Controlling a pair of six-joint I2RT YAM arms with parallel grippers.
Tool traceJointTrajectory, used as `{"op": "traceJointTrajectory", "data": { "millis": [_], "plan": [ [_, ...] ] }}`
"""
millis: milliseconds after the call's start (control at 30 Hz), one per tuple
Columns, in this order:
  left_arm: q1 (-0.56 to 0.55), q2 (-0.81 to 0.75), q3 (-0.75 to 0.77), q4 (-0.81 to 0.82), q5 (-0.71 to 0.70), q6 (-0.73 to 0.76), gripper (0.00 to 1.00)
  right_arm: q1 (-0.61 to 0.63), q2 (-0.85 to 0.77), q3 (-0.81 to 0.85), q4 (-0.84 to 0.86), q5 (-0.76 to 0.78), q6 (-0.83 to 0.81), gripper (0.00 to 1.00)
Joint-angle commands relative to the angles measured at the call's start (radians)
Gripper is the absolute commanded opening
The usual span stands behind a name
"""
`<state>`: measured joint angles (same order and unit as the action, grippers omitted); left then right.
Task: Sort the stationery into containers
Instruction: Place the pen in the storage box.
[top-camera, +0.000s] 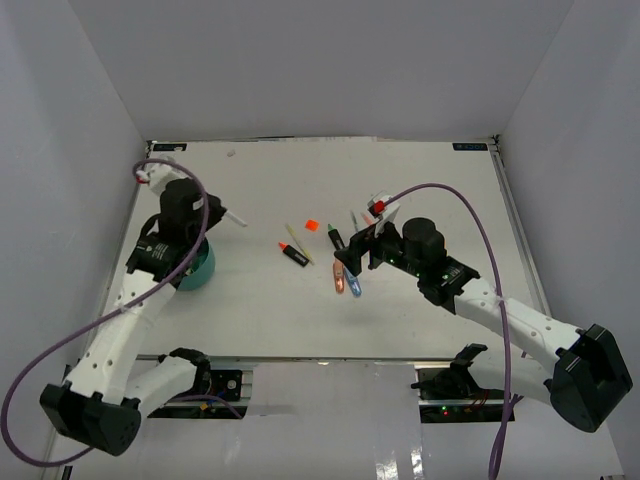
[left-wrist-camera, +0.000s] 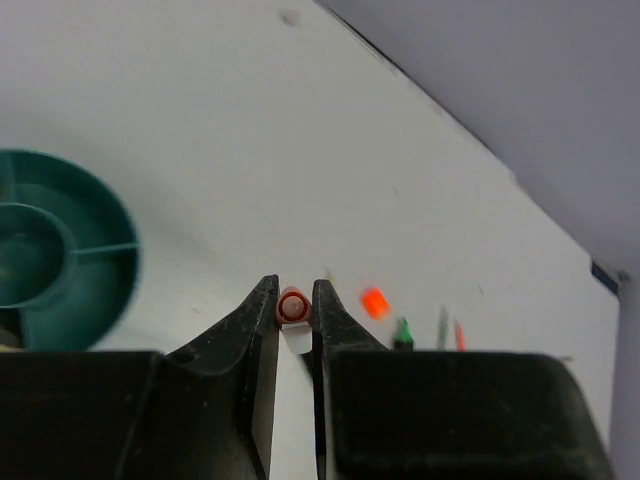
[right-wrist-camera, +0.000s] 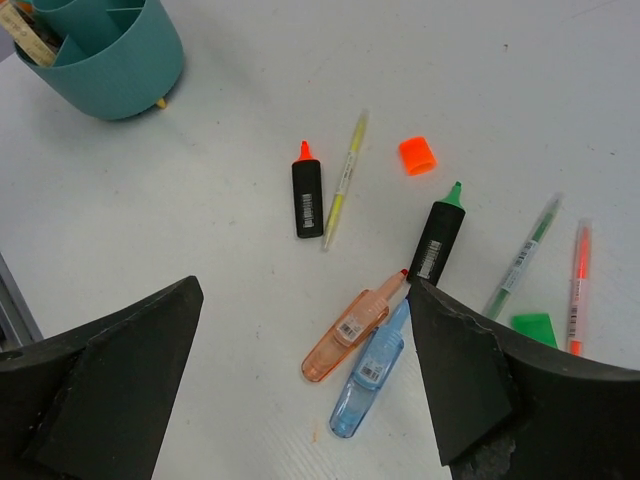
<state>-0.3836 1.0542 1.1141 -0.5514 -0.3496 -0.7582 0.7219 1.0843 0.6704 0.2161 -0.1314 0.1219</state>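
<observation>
- The left gripper (left-wrist-camera: 294, 286) is clenched on an orange-ended pen (left-wrist-camera: 293, 307). The pen's round end shows between the two fingertips at the lower middle of the left wrist view.
- The teal tub (left-wrist-camera: 108, 203) sits at the left edge of that view, apart from the held pen, with its inner dividers visible.
- In the top view the tub (top-camera: 203, 273) is at the left of the table (top-camera: 420, 190). The left arm's wrist covers most of it.
- The right gripper (right-wrist-camera: 300, 295) is released, its fingers spread wide with nothing between them. It hangs above the loose items in the middle of the table.
- Just below its fingertips in the right wrist view lie a stubby clear-orange pen (right-wrist-camera: 350, 325) and a stubby clear-blue pen (right-wrist-camera: 368, 375), side by side and touching.
- A black marker with an orange tip (right-wrist-camera: 307, 197) lies at the centre of that view, with a thin yellow pen (right-wrist-camera: 345, 180) right beside it.
- A loose orange cap (right-wrist-camera: 417, 155) lies to the upper right of those two.
- A black marker with a green tip (right-wrist-camera: 437, 238) lies right of centre, its lower end near the clear-orange pen.
- Further right are a thin green pen (right-wrist-camera: 522, 258), a thin orange pen (right-wrist-camera: 578, 285) and a small green cap (right-wrist-camera: 533, 328) near the right finger.
- The tub is in the upper left corner of the right wrist view, well apart from the loose items. Something tan and pen-like stands in one of its compartments.
</observation>
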Motion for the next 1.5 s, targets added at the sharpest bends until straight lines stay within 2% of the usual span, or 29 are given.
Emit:
{"op": "traceJointTrajectory", "data": {
  "millis": [0, 100, 233, 333, 500, 700, 933, 1267, 1300, 1467],
  "plan": [
    [0.136, -0.137, -0.072, -0.033, -0.243, 0.048, 0.00, 0.002, -0.026, -0.020, 0.009, 0.012, -0.021, 0.90],
    [0.238, -0.201, -0.126, -0.019, -0.343, 0.094, 0.00, 0.002, -0.032, -0.032, 0.009, 0.007, -0.031, 0.90],
    [0.350, -0.252, -0.175, 0.042, -0.387, 0.138, 0.00, 0.001, -0.043, -0.043, 0.009, 0.006, -0.042, 0.90],
    [0.429, -0.281, -0.227, 0.137, -0.405, 0.172, 0.00, -0.001, -0.049, -0.051, 0.011, -0.005, -0.047, 0.90],
    [0.531, -0.247, -0.292, 0.235, -0.353, 0.175, 0.00, -0.001, -0.067, -0.063, 0.011, -0.001, -0.053, 0.90],
    [0.575, -0.171, -0.350, 0.366, -0.282, 0.151, 0.00, -0.002, -0.084, -0.072, 0.012, 0.019, -0.061, 0.90],
    [0.595, -0.088, -0.381, 0.392, -0.233, 0.097, 0.02, -0.001, -0.081, -0.077, 0.011, 0.027, -0.064, 0.90],
    [0.623, -0.037, -0.444, 0.410, -0.192, 0.048, 0.27, -0.003, -0.073, -0.078, 0.011, 0.032, -0.070, 0.90],
    [0.624, -0.039, -0.444, 0.407, -0.190, 0.043, 0.38, -0.003, -0.072, -0.080, 0.011, 0.033, -0.070, 0.90],
    [0.627, -0.054, -0.425, 0.337, -0.166, 0.033, 0.71, -0.003, -0.066, -0.077, 0.012, 0.039, -0.068, 0.90]
  ]
}}
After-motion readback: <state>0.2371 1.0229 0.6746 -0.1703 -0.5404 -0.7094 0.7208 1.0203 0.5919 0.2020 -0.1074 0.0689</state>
